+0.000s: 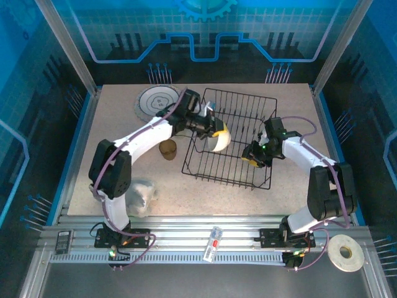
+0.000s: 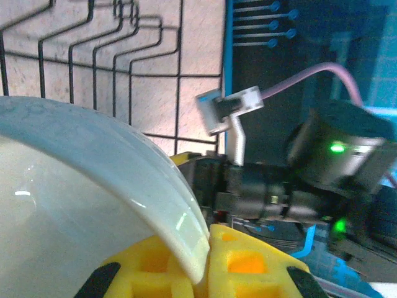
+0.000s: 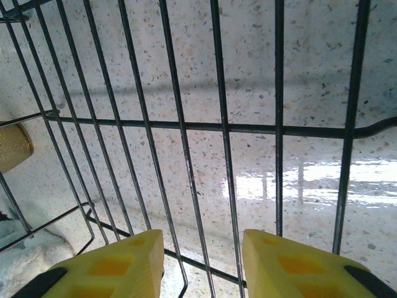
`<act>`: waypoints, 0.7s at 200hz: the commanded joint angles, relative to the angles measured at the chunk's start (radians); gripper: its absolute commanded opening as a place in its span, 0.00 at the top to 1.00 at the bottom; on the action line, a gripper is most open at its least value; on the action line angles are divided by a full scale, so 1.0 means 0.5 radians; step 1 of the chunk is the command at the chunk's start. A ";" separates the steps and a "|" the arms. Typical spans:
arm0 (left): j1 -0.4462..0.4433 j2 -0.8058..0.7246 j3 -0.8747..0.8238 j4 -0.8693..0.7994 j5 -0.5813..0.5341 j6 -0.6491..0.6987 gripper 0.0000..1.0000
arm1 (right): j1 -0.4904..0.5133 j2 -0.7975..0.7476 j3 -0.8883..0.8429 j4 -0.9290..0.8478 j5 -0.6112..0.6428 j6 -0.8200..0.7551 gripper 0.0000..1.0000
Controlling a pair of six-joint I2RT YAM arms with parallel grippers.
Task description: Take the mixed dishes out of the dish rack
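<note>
Unloading under way: the left gripper (image 2: 201,264) pinches the rim of a white bowl (image 2: 74,205) lifted above the rack (image 1: 248,105). The next move likely calls for a swing to the table (image 1: 111,124), where a plate (image 1: 158,101) and brown cup (image 1: 168,149) sit. The right gripper (image 3: 201,254) hangs parted and empty over the rack floor. The bowl looks to be the rack's only dish.
</note>
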 commanded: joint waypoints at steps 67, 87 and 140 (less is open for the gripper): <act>0.648 -0.518 0.452 -1.266 -0.841 0.703 1.00 | -0.041 -0.153 0.103 -0.164 0.044 -0.062 0.54; 0.806 -0.466 0.526 -1.459 -1.003 0.766 1.00 | -0.039 -0.201 0.133 -0.188 0.029 -0.065 0.49; 0.936 -0.089 0.848 -1.757 -1.309 0.920 1.00 | -0.007 -0.264 0.275 -0.323 -0.024 -0.092 0.41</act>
